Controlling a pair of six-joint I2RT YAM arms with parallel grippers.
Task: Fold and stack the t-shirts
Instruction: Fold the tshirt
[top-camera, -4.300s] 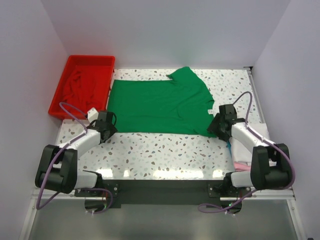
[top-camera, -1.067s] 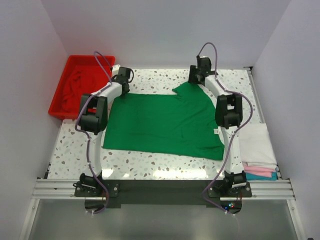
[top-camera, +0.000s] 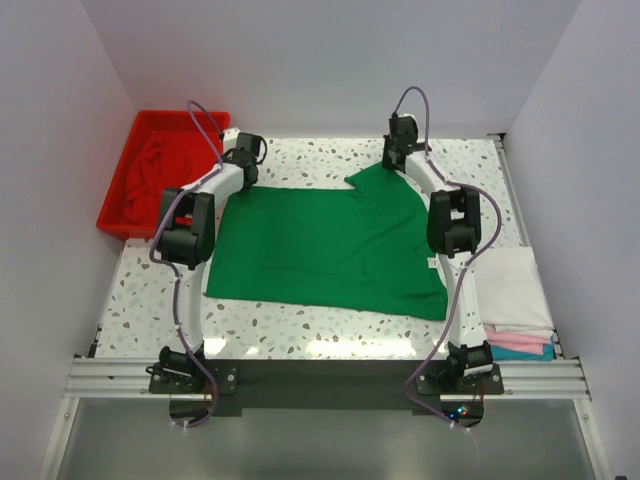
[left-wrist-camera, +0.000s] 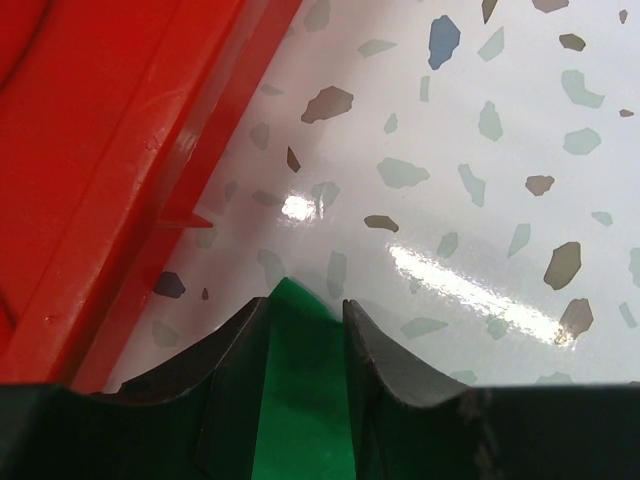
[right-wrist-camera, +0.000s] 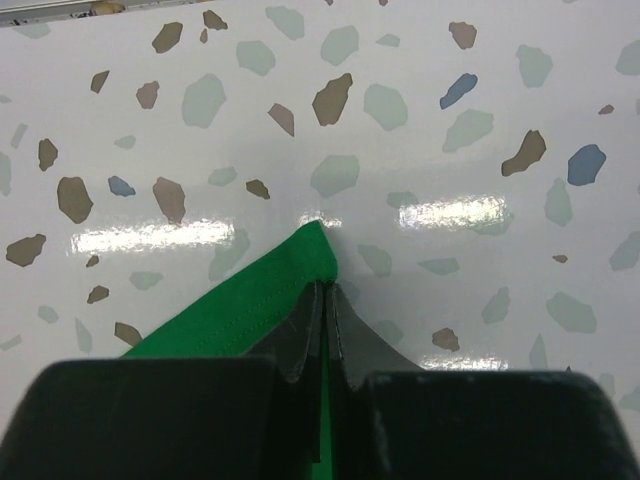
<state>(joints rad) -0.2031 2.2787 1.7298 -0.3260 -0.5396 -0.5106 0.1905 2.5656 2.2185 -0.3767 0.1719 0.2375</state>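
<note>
Right claw (right-wrist-camera: 325, 292) pressed together, pinching far corner of bright green cloth t-shirt (top-camera: 320, 245). Left claw (left-wrist-camera: 297, 305) part-spread, other far corner of shirt lying between jaws, no squeeze visible. Shirt lies flat from both claws toward arm bases on white speckled table (top-camera: 300, 325). Rigid red plastic tray (left-wrist-camera: 100, 150) just left of left claw, crumpled dark red shirt (top-camera: 160, 170) inside. Stack of folded white, pink and teal shirts (top-camera: 515, 290) well apart from right claw, near its base.

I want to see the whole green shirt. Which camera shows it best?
The top view: the green shirt lies spread, nearly all visible. The left wrist view shows only a tip between the fingers of the left pincer; the right wrist view, a corner nipped in the right pincer.
</note>
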